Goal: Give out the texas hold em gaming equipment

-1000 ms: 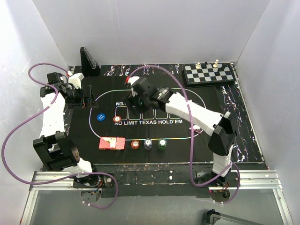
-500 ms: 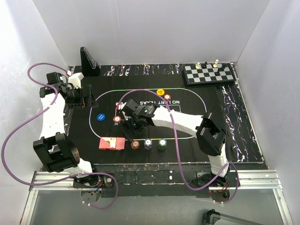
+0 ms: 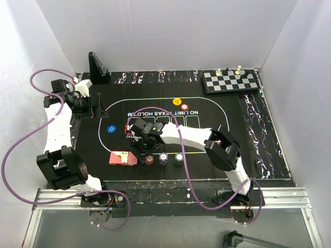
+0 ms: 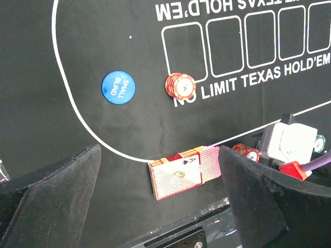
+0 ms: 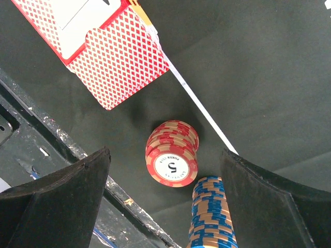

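The right jaws stand spread wide and hold nothing. Their two dark, matte, wedge-shaped fingers (image 5: 57,201) flank a short stack of red poker chips (image 5: 172,157) without touching it. The top chip has a cream centre printed "5" and a striped rim. Just beside it stands a taller stack of blue-and-tan-edged chips (image 5: 212,217), and next in the row a green stack (image 3: 178,159). On the red stack's other side lies a rectangular card pack (image 5: 103,46) covered in a red diamond lattice, its rounded flap showing. A thin white printed line runs between pack and chips across the black felt mat (image 5: 248,62).

The left jaws are also wide open and empty, hanging well apart from the gear over the mat's left end, their fingers (image 4: 51,196) soft-looking and black. Below them are a flat blue disc (image 4: 118,86) lettered "SMALL BLIND" and another red chip stack (image 4: 180,85) resting on the white lettering.

Farther off lie a yellow disc (image 3: 177,102) and a lone chip (image 3: 184,107). A glossy chessboard (image 3: 230,81) sits at the tabletop's far right corner.
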Available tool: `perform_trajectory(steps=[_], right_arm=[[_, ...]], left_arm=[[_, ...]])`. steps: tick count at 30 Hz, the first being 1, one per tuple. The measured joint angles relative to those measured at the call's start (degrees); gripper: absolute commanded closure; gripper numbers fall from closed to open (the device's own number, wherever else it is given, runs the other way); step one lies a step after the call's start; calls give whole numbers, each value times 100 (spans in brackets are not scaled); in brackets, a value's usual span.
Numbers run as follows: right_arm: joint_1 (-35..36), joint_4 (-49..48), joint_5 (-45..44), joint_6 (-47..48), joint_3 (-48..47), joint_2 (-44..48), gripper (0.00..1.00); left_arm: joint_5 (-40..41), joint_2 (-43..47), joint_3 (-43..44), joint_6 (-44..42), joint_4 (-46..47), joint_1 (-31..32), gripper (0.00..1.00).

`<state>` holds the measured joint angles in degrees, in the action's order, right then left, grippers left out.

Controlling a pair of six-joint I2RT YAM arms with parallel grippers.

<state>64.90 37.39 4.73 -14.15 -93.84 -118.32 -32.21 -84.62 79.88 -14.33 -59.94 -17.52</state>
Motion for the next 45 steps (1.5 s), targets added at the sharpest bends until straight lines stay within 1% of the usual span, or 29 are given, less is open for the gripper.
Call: perform_trajectory(steps=[3, 16, 20, 24, 26, 29, 32, 36, 38, 44, 45], right_arm=[[0, -11, 24, 9, 0, -44, 7], [-2, -20, 107, 90, -9, -334, 24], [-2, -17, 118, 87, -9, -350, 32], [-2, -17, 127, 87, -9, -358, 43], [-2, -15, 125, 87, -9, -367, 47], [-2, -11, 116, 94, -9, -367, 55], [-2, -9, 101, 79, -9, -365, 65], [-2, -9, 59, 87, -7, -354, 75], [-2, -11, -15, 85, 0, -330, 82], [-2, -7, -192, 87, 0, -133, 87], [-2, -7, -232, 87, 0, -72, 94]], left_arm=[[2, 0, 0, 2, 7, 0, 2], [4, 0, 0, 26, 33, 0, 2], [7, 0, 0, 26, 46, 0, 2], [7, 0, 0, 26, 57, 0, 2], [9, 0, 0, 26, 66, 0, 2], [9, 0, 0, 26, 72, 0, 2], [11, 0, 0, 26, 87, 0, 2], [13, 0, 0, 28, 90, 0, 2], [17, 4, 0, 33, 96, 0, 2], [20, 48, 0, 46, 122, 0, 2], [20, 57, 0, 46, 125, 0, 2]])
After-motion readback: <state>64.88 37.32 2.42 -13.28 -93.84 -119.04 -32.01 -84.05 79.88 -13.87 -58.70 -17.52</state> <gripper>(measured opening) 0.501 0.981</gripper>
